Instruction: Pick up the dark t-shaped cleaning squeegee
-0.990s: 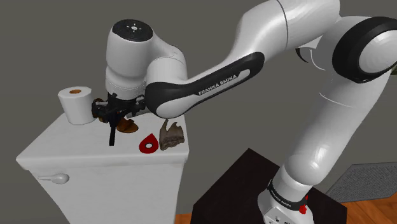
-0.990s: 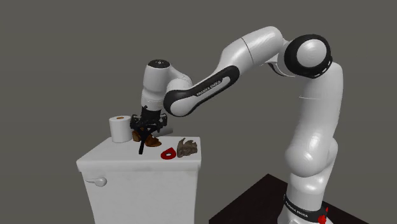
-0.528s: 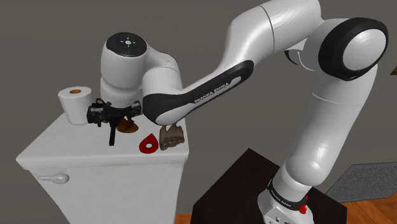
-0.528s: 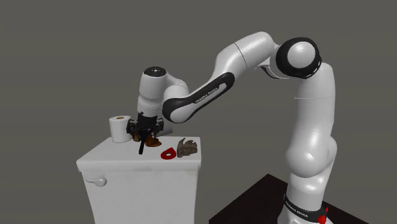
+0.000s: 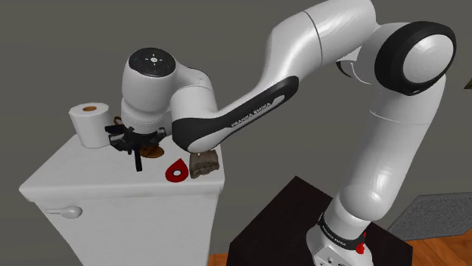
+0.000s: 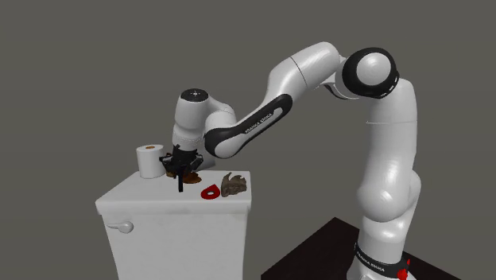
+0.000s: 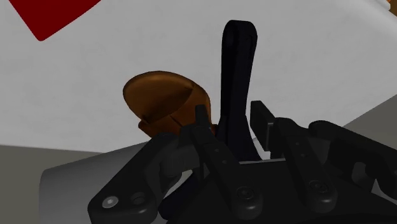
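The end effector (image 7: 230,113) seemingly clasps the dark squeegee (image 7: 233,73) by its handle, beside a brown object (image 7: 162,98).

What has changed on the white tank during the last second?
The gripper came down over the squeegee and turned; the squeegee's handle slid slightly toward the red piece. Whether it is gripped, I cannot tell. The paper roll, brown object and red piece stayed put.
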Available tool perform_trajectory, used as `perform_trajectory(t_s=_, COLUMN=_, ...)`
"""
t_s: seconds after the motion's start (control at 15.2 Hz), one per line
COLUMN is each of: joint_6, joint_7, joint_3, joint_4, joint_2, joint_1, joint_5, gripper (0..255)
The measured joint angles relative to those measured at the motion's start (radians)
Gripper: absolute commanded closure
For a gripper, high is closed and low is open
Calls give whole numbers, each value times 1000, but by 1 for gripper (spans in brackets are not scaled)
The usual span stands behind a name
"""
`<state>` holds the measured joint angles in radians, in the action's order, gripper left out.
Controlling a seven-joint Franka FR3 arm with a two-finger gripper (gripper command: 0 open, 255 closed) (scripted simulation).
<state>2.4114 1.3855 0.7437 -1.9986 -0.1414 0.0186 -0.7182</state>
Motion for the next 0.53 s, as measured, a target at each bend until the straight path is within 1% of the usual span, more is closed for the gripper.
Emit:
perform_trajectory(t_s=0.33, joint_6=0, joint_7=1, joint_3=0, joint_4=0, joint_2=-1, joint_1=0, joint_5=-1, gripper=255)
perform_trajectory(t_s=0.53, joint_6=-16, joint_7=-24, joint_3=5, joint_4=14, joint_2=12, joint_1=4, joint_5=26, gripper=255)
